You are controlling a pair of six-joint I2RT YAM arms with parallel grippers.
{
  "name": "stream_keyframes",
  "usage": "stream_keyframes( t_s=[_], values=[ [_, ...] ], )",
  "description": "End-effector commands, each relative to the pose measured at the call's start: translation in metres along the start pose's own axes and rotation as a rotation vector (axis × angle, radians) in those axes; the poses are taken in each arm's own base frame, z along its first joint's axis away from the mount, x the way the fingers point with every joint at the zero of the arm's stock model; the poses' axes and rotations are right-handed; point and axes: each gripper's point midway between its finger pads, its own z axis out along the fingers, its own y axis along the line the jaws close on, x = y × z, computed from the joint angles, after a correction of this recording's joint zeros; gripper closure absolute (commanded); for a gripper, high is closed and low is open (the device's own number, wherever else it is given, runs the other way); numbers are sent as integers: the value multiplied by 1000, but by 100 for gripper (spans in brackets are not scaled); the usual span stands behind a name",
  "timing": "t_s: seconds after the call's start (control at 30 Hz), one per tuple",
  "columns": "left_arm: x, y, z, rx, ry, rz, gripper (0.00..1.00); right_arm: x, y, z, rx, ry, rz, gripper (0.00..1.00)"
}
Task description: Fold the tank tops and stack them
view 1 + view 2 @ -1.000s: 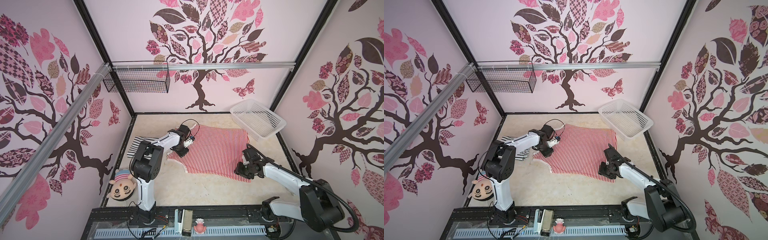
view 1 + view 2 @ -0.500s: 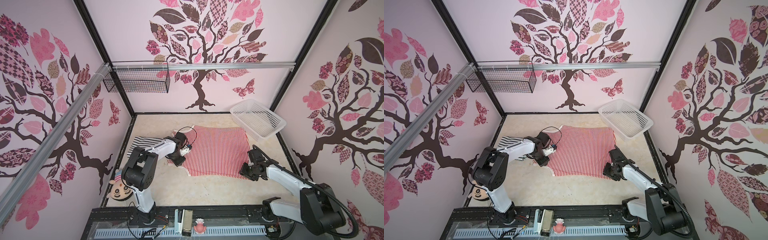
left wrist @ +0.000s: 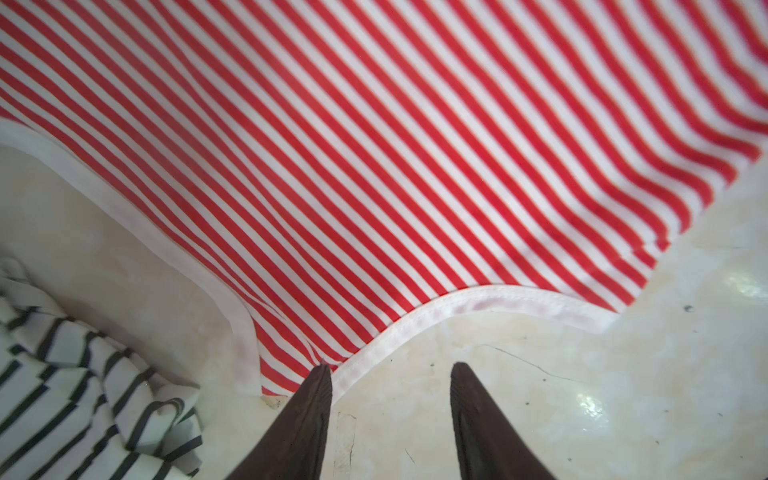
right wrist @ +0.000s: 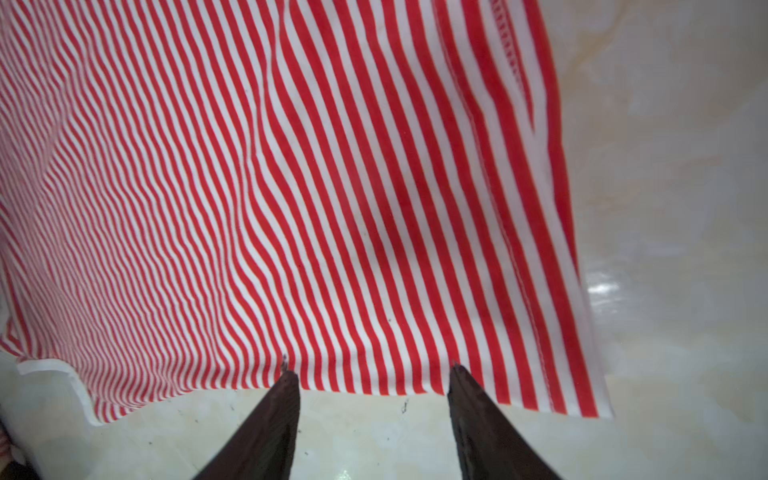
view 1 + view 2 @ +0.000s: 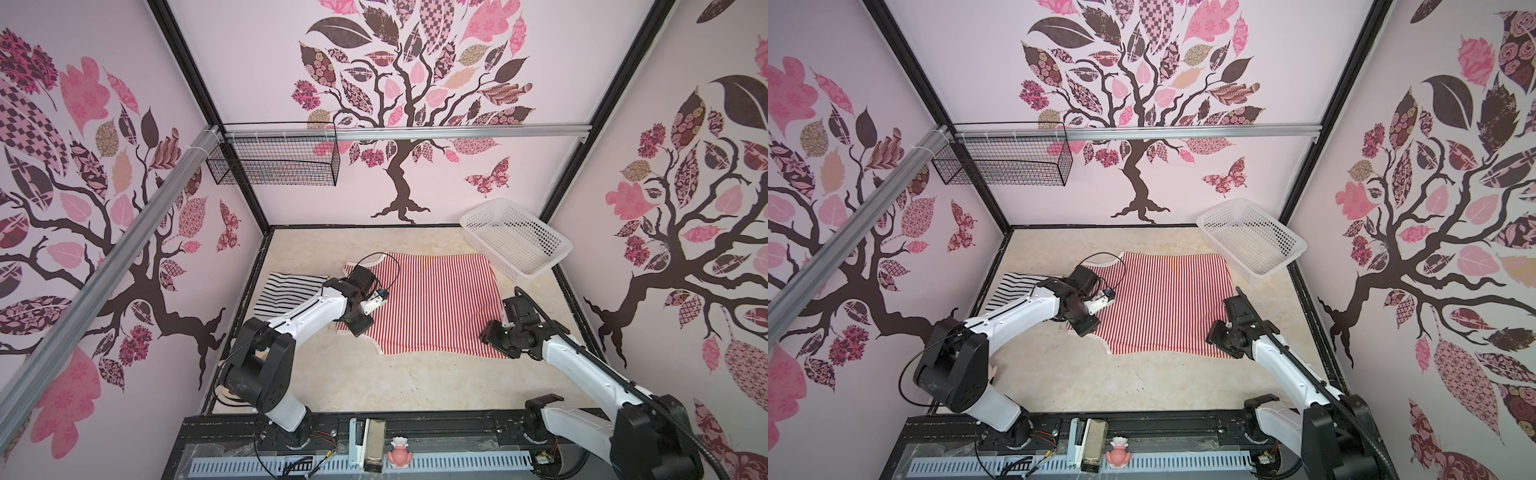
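Tank tops first: the red-and-white tank top lies spread flat across the middle of the table, neck and straps toward 9 o'clock and hem toward 3 o'clock, reading the clock in both top views with 12 at the back wall; the black-and-white tank top sits just beside it at 9 o'clock in a flat rectangle, and I cannot tell whether it is properly folded; the white basket stands at 2 o'clock, apart from both.

My left gripper hangs low at the red top's 8 o'clock corner with its jaws apart and nothing between them; one fingertip is right at the white trim of the strap; my right gripper sits at the 5 o'clock corner, jaws likewise apart and empty, tips right at the near side edge by the hem.

I judge the step in hand to be the first fold of the red top, with the stacking not yet begun; next I would need both pincers to slide under the near edge, close on a single corner each, and carry that edge evenly toward 12 o'clock; uneven lift would skew the stripes and wrinkle the fold.
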Motion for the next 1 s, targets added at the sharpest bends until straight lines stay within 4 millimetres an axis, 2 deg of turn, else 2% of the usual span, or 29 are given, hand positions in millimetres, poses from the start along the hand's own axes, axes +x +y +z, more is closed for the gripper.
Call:
stream_keyframes(
  t_s=[0.0, 0.17, 0.33, 0.6, 0.97],
  values=[
    [-8, -19, -1, -24, -33, 81, 48, 0, -16, -11, 74, -34, 78, 39],
    [-18, -35, 1, 11, -71, 101, 44, 7, -57, -16, 220, -103, 190, 42],
    [-21, -50, 3, 66, -100, 135, 42, 20, -70, -8, 218, -115, 263, 42],
    [-12, -72, 11, 72, -84, 216, 43, 20, -78, -4, 246, -123, 270, 45],
    [-10, -72, 9, 66, -82, 213, 43, 5, -77, 3, 256, -135, 263, 63]
  ],
)
